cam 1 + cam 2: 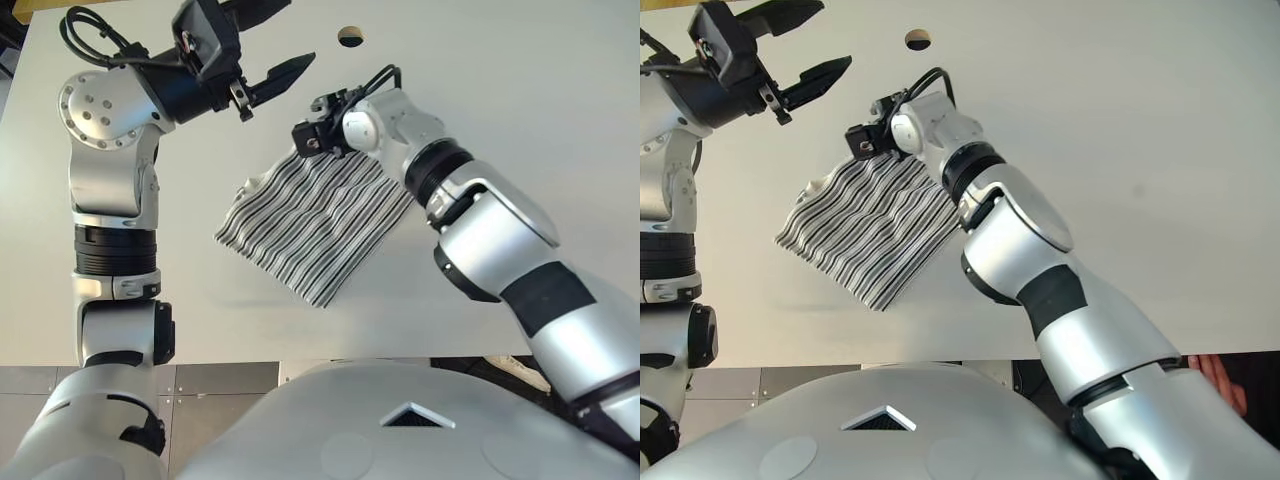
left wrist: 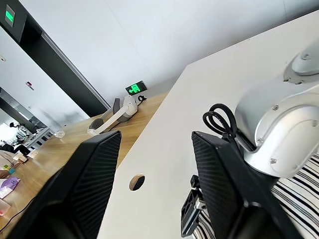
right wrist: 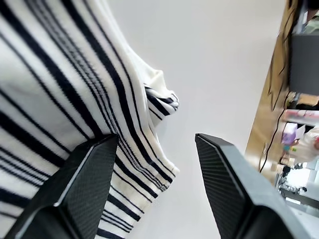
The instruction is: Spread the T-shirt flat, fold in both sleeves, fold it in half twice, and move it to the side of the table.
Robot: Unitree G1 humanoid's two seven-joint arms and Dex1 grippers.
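- Because the T-shirt [image 1: 315,225] lies in a small striped square, I think the folding is done. What is left is the move to the side of the table [image 1: 520,90].
- It sits on the table right in front of the robot, closer to the robot's edge than to the far edge. It is turned so one corner points at the robot.
- One side corner looks a bit lumpy, with a little white bit poking out (maybe a sleeve or the collar, I cannot tell which).
- The right gripper [image 3: 157,149] is at the shirt's far corner. Its two fingers are half open and pinch nothing. One finger [image 3: 84,194] is at the striped cloth and the other is over bare table. I think it is there so it can close on that edge and pull or lift the shirt.
- The left gripper [image 1: 278,42] is held up high, near the far corner but not touching the shirt. Its fingers are half open too and hold nothing. I guess it is parked up there so it is not in the way.
- A small round hole [image 1: 349,37] is in the table farther back, well apart from the shirt.
- The next move needs a good grip on all the layers. If only the top layer gets pinched, the square could fall open when it is dragged.
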